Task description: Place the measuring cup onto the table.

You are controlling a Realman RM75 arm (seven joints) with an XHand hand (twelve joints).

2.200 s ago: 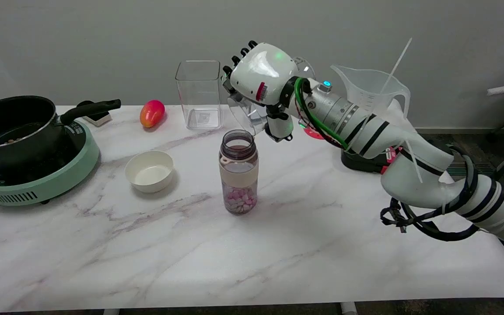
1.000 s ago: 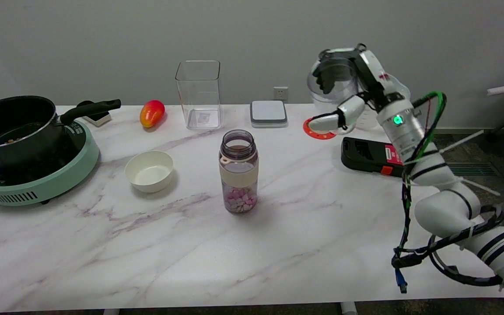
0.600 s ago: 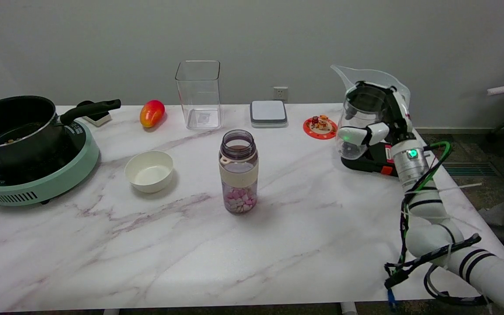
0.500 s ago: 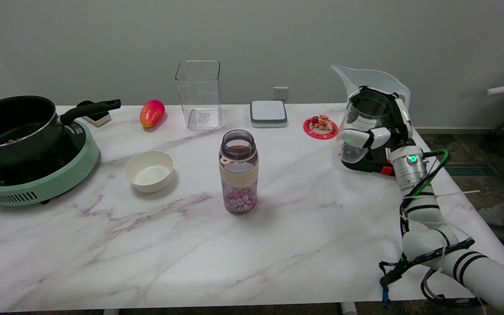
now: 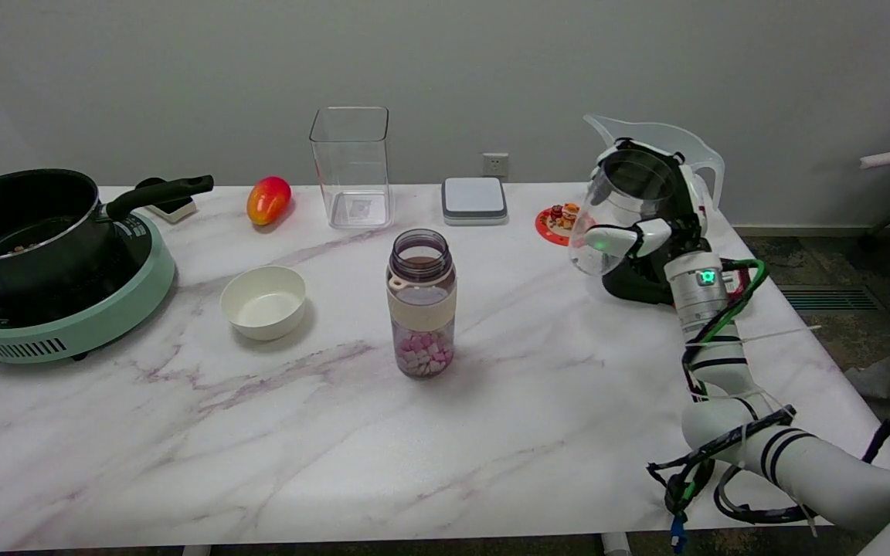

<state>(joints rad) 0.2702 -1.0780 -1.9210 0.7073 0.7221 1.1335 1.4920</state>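
Marble table [image 5: 538, 417] lies below; right hand [image 5: 650, 224] clasps measuring cup [image 5: 621, 208] aloft, tilted: level it, lower gently, then release.

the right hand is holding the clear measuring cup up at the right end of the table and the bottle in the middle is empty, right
Not quite. The head view shows the bottle is not empty: pink and white pieces lie in its bottom. The rest holds: the right hand holds the clear measuring cup up at the right end of the table.
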